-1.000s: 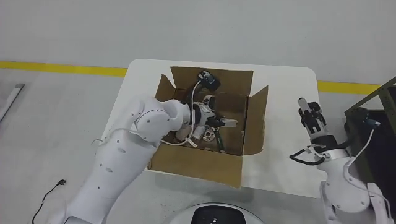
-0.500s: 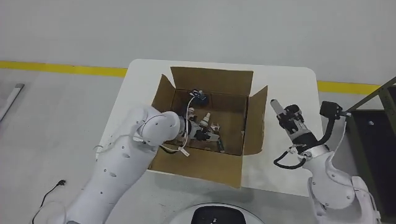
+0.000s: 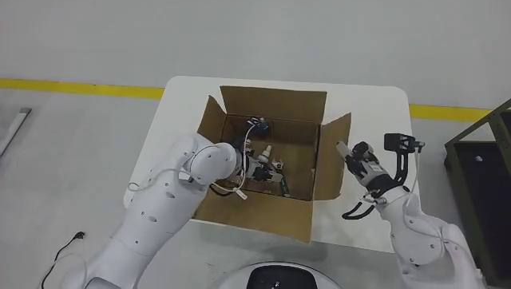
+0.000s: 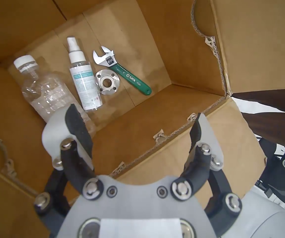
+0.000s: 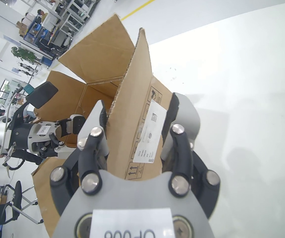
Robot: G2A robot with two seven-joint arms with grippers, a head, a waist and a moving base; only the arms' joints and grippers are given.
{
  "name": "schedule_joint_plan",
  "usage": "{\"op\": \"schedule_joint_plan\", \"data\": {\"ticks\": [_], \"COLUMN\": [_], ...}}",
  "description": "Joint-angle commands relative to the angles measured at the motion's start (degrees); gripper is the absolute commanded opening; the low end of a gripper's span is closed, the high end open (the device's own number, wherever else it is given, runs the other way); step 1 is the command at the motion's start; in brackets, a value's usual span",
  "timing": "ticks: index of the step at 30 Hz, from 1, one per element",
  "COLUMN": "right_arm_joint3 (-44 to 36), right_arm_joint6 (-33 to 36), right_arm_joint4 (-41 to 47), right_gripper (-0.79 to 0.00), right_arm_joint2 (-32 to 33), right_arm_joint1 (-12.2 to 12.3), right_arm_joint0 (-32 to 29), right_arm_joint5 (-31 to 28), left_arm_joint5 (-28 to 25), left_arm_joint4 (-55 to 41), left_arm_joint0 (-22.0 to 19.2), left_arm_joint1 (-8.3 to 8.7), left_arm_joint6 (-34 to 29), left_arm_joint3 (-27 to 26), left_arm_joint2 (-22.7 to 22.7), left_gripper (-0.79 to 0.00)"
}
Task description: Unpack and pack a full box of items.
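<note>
Cardboard box (image 3: pixel 255 205) stands open on the white table (image 3: pixel 375 105), about midway between its left and right edges, with all four flaps up. On the box's floor four items lie side by side. A clear plastic bottle (image 4: pixel 45 92) lies with its white cap toward one corner. Next to it lies a spray bottle (image 4: pixel 83 80), then a round metal flange (image 4: pixel 107 82), and a wrench (image 4: pixel 122 73) with a green handle. The flange sits between the spray bottle and the wrench, close against both.

The left gripper (image 4: pixel 136 116) hangs inside the box above the floor, near the plastic bottle's base. Its jaws are spread wide and hold nothing.

The right gripper (image 5: pixel 140 104) is at the box's right-hand flap (image 3: pixel 334 149), toward the table's right edge. Its jaws are apart and straddle the flap's upper edge, one finger inside the box and one outside over the label. Whether the pads press the cardboard cannot be told.
</note>
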Motion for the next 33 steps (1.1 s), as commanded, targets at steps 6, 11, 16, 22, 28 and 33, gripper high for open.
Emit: {"op": "schedule_joint_plan", "data": {"ticks": [6, 11, 16, 22, 28, 33], "right_arm_joint3": [1.03, 0.8, 0.2, -0.18, -0.87, -1.22], "right_arm_joint6": [-0.35, -2.06, -3.0, -3.66, -4.05, -4.14], "right_arm_joint4": [2.66, 4.67, 5.16, 5.49, 5.66, 5.55], "right_gripper": [-0.785, -0.785, -0.785, -0.785, -0.785, -0.785], "right_arm_joint2": [0.9, 1.19, 1.49, 1.52, 1.44, 1.74], "right_arm_joint1": [0.07, 0.01, 0.05, 0.12, 0.2, 0.31], "right_arm_joint0": [-0.46, -0.92, -1.44, -2.47, -3.48, -4.01], "right_arm_joint5": [0.09, 0.49, 0.65, 0.38, 0.18, -0.14], "left_arm_joint5": [0.0, 0.0, 2.5, 9.05, 13.18, 14.28], "left_arm_joint4": [0.0, 0.0, 3.54, 10.02, 10.42, 11.2], "left_arm_joint0": [0.0, 0.0, 0.28, -2.93, -6.0, -7.42], "left_arm_joint1": [0.0, 0.0, -0.05, -1.23, -3.02, -4.25], "left_arm_joint6": [0.0, 0.0, 3.0, 1.62, 1.75, 3.95], "left_arm_joint3": [0.0, 0.0, 3.55, 9.35, 14.62, 18.34], "left_arm_joint2": [0.0, 0.0, 0.79, 5.28, 8.61, 10.67], "left_gripper": [0.0, 0.0, 0.0, 0.0, 0.0, 0.0]}}
